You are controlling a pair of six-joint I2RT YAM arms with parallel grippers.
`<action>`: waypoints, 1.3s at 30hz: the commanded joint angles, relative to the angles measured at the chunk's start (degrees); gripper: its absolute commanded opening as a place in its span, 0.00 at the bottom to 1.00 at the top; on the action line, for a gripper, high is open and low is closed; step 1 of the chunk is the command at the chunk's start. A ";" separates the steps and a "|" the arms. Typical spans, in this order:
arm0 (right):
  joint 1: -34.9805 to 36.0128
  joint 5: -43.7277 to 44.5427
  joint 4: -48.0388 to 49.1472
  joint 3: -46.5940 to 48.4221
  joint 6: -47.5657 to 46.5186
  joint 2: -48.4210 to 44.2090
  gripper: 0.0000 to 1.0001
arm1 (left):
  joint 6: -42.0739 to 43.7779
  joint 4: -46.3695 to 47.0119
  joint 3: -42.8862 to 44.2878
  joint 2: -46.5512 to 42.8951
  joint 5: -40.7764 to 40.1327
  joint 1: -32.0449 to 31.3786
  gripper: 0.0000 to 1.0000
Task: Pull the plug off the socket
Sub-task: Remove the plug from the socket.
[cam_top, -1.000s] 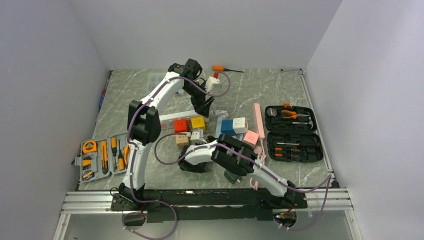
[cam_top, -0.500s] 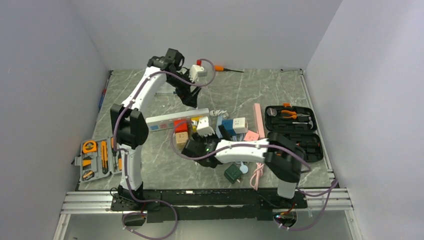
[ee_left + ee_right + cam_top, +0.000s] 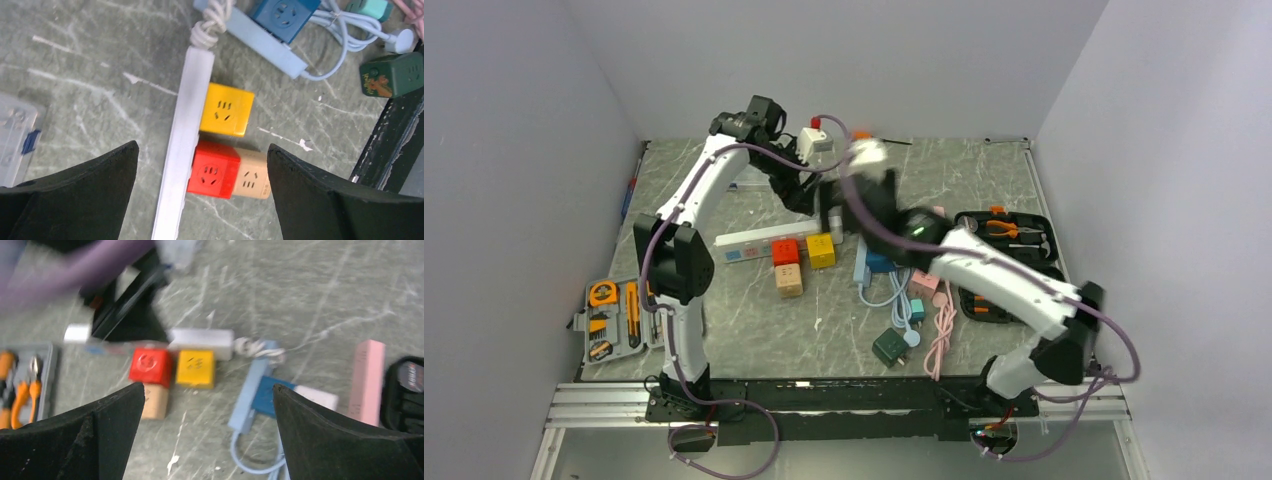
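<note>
The left gripper [image 3: 202,150] and right gripper [image 3: 208,390] are hovering with jaws spread, grasping nothing. The red plastic cube plug [image 3: 213,170] and yellow plastic cube plug [image 3: 226,110] are sitting against the long white power strip [image 3: 182,130], so 2 pulls are apparently remaining.

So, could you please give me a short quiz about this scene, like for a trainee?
1. True or false: the left tool and the right tool are both shut.
2. Which cube touches the red cube on its side away from the white strip? A purple cube, B tan cube, C black cube.
3. Fill in: ___ cubes sit against the white strip.
Key: 1 false; 2 B; 3 two.
</note>
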 commanded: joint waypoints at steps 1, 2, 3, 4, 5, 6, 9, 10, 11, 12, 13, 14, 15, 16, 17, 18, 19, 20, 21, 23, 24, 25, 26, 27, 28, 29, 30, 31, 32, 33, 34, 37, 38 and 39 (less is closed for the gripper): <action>-15.33 -16.81 -7.87 0.72 3.08 -10.48 0.99 | -0.33 -0.65 3.03 2.19 2.70 -5.46 0.99; -18.71 -18.79 -8.52 -0.10 3.69 -11.54 0.99 | 0.06 -0.70 3.69 2.99 2.39 -6.82 1.00; -22.21 -21.22 -8.88 -1.10 4.09 -12.53 0.99 | 0.47 -0.86 4.75 3.98 2.37 -7.84 0.99; -25.19 -24.39 -8.71 -2.38 4.50 -13.46 0.99 | 0.89 -1.05 5.90 5.03 2.62 -8.80 0.99; -28.54 -27.38 -8.73 -3.57 4.99 -14.22 0.98 | 1.36 -0.97 7.20 5.95 2.89 -9.66 0.99; -31.29 -30.17 -8.65 -4.88 5.46 -14.73 0.98 | 2.19 -0.85 8.56 6.95 3.08 -10.41 0.99; -38.69 -36.14 -8.59 -9.12 6.34 -15.18 0.98 | 6.32 1.54 9.83 8.32 2.46 -13.24 0.99; -39.57 -37.11 -8.48 -10.50 6.59 -15.14 0.98 | 7.73 3.18 8.87 8.15 1.89 -14.37 0.99; -41.16 -38.16 -8.21 -12.18 6.78 -15.08 0.98 | 9.15 4.83 7.56 7.86 1.28 -15.51 0.99; -42.21 -39.07 -7.82 -13.58 6.96 -15.09 0.98 | 10.57 6.28 6.50 7.82 0.11 -16.64 0.99; -43.30 -39.99 -7.64 -15.03 7.14 -15.06 0.98 | 11.87 7.49 5.92 8.17 -1.37 -17.71 0.99; -44.35 -41.02 -7.26 -16.46 7.34 -15.24 0.98 | 13.03 8.15 5.99 8.85 -2.83 -18.70 0.99; -45.42 -41.89 -6.72 -17.81 7.49 -15.32 0.98 | 14.18 8.05 6.66 9.88 -3.96 -19.56 0.99; -46.49 -42.83 -6.18 -19.35 7.62 -15.53 0.98 | 14.95 7.96 7.70 11.23 -4.82 -20.16 0.99; -47.52 -43.87 -5.71 -20.79 7.71 -15.69 0.98 | 15.24 7.84 8.76 12.85 -5.66 -20.46 0.99; -48.46 -45.02 -5.17 -22.35 7.72 -15.84 0.98 | 15.19 7.79 9.79 13.84 -5.92 -20.57 0.99; -49.28 -46.36 -4.31 -24.12 7.73 -16.11 0.98 | 14.74 8.15 10.17 14.36 -5.72 -20.56 0.99; -50.13 -48.10 -2.96 -25.98 7.91 -16.41 0.98 | 14.46 8.85 9.76 14.28 -5.68 -20.45 0.99; -50.82 -49.73 -1.61 -27.87 8.31 -16.66 0.99 | 14.27 9.78 8.57 13.79 -5.45 -20.29 0.98; -51.35 -52.56 1.79 -31.22 9.28 -16.69 0.99 | 14.11 11.73 5.54 12.04 -5.31 -19.80 0.99; -51.58 -53.84 3.46 -32.51 9.76 -16.48 0.99 | 14.08 12.26 4.40 10.98 -5.31 -19.41 0.99; -51.62 -55.09 5.20 -33.44 10.26 -16.16 0.99 | 14.10 12.24 3.76 10.38 -5.35 -19.00 0.99; -51.73 -56.13 6.93 -34.38 10.80 -15.54 0.99 | 14.03 11.90 3.38 9.79 -5.29 -18.51 0.99; -51.77 -57.17 9.07 -35.22 11.24 -15.22 1.00 | 13.75 11.44 3.24 9.27 -4.97 -17.97 1.00; -51.88 -57.81 10.98 -35.73 11.70 -14.50 1.00 | 13.45 11.13 3.09 8.89 -4.76 -17.36 0.99; -52.05 -58.50 12.63 -36.08 12.09 -13.40 1.00 | 13.14 10.85 2.79 8.42 -4.62 -16.91 0.99; -52.34 -59.16 14.18 -36.21 12.38 -12.70 1.00 | 12.84 10.78 2.37 7.88 -4.54 -16.45 0.99; -52.46 -59.57 15.54 -36.19 12.75 -12.06 1.00 | 12.60 10.72 1.70 7.33 -4.40 -16.11 0.99; -52.58 -59.98 16.78 -36.07 13.08 -11.43 1.00 | 12.30 10.88 1.06 6.80 -4.19 -15.77 0.99; -52.66 -60.13 17.66 -35.85 13.23 -10.87 0.99 | 11.92 11.08 0.44 6.30 -3.97 -15.44 0.99; -52.69 -60.01 18.06 -35.44 13.21 -10.07 0.99 | 11.64 11.34 -0.22 5.73 -3.75 -15.24 0.99; -52.75 -59.60 18.75 -34.82 12.84 -7.49 0.99 | 10.64 11.74 -1.87 4.49 -3.17 -14.54 0.99; -52.79 -59.63 19.19 -34.97 12.82 -6.82 0.99 | 10.37 11.80 -2.28 4.13 -2.98 -14.28 0.99; -52.80 -59.91 19.76 -35.38 12.86 -6.11 0.99 | 10.14 11.81 -2.71 3.58 -2.69 -13.92 0.99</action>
